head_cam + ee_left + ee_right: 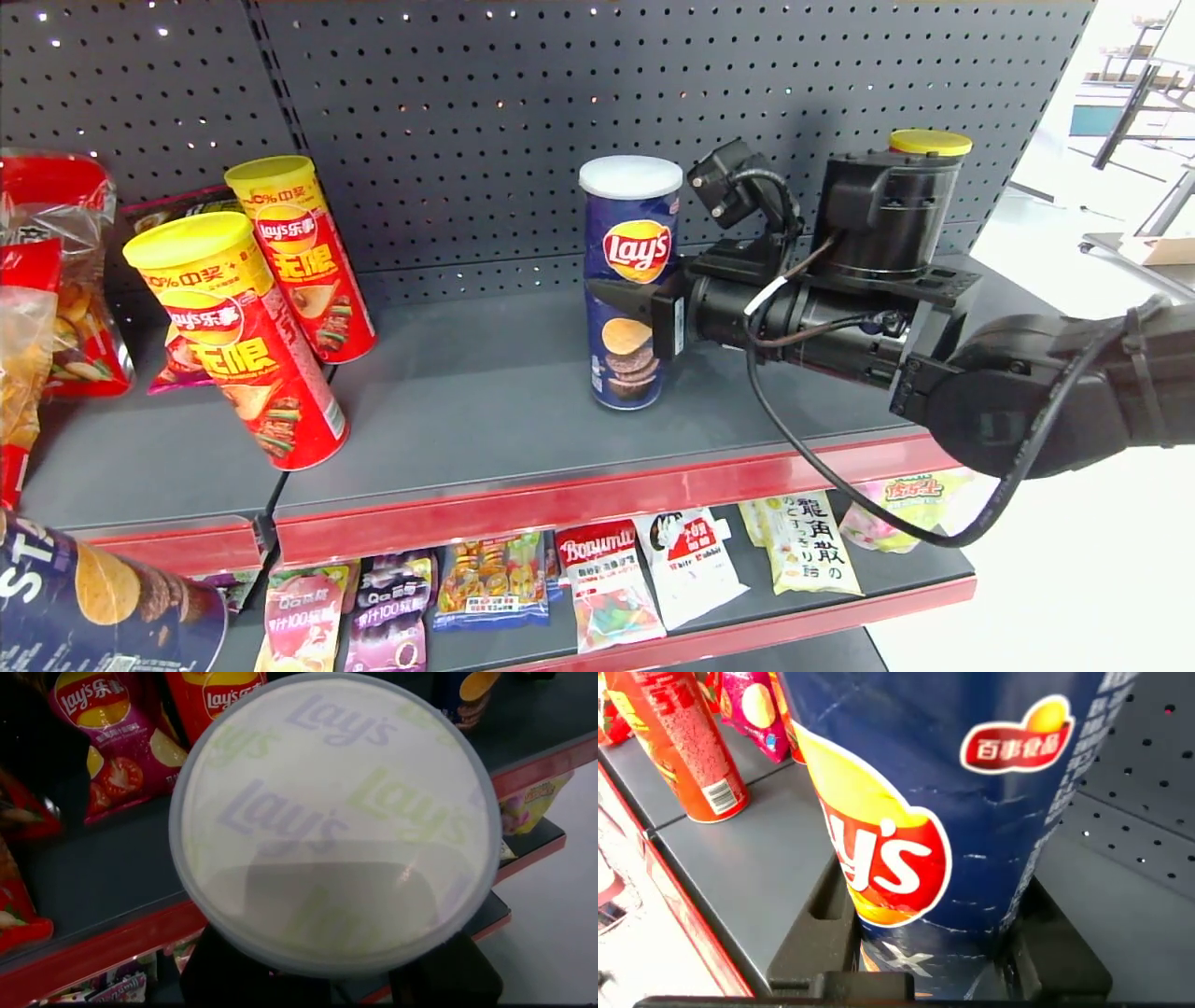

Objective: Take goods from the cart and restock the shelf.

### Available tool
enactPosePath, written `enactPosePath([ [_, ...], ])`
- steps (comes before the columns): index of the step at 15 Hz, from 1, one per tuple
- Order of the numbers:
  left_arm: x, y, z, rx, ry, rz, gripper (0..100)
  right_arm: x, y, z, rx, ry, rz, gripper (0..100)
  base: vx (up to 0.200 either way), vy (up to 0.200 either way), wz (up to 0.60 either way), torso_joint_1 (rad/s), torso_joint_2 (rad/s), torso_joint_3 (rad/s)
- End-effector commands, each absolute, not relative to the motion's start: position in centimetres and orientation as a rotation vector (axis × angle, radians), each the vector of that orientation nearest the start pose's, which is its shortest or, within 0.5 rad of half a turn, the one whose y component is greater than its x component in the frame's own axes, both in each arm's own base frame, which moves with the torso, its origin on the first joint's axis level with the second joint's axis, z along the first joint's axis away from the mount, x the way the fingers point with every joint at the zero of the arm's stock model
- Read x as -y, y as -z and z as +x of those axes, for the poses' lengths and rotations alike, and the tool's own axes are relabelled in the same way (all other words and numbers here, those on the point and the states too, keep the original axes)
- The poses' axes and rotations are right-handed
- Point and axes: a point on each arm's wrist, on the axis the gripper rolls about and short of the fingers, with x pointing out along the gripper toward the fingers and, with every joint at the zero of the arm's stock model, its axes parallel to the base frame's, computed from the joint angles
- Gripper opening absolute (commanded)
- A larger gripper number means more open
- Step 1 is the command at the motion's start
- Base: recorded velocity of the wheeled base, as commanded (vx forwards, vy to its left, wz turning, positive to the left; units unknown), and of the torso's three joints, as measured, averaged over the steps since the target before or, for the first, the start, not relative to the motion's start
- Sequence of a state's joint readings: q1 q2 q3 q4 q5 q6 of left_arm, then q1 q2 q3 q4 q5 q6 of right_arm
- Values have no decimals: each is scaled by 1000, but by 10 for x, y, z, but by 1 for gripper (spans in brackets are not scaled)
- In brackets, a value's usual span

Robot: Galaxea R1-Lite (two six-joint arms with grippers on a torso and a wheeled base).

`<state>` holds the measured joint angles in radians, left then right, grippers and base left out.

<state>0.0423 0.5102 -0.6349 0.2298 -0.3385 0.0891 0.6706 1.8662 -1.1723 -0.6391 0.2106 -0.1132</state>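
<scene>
Blue can (631,280): upright on shelf (485,411).
Right claw (639,313): clamped round its middle.
Left claw (332,985): holding a second can (332,821).

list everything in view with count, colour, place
cardboard chip canister with white lid: 1, blue, upright mid upper shelf
cardboard chip canisters with yellow lids: 2, red, upper shelf left
crinkly plastic snack bags: several, mostly red, upper shelf far left
flat snack packets: several, mixed colours, lower shelf
metal shelf unit: 1, grey, red edges
second chip canister: 1, blue, in left gripper
right gripper: 1, black, shut on white-lidded canister
left gripper: 1, black, holding second canister
</scene>
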Motion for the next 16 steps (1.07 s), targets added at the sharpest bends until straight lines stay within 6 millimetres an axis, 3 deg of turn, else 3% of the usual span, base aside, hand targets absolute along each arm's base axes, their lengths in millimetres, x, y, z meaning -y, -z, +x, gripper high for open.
enactPosePath([
  [1, 7, -233, 4, -94, 300, 67, 0, -237, -218, 278, -3, -898, -119, 0, 0, 0, 0, 0, 0, 0],
  [5, 7, -232, 5, -99, 294, 67, 0, -240, -212, 263, -27, -926, -117, 0, 0, 0, 0, 0, 0, 0],
  [16, 7, -232, 6, -105, 295, 66, 0, -246, -206, 259, -46, -910, -120, 0, 0, 0, 0, 0, 0, 0],
])
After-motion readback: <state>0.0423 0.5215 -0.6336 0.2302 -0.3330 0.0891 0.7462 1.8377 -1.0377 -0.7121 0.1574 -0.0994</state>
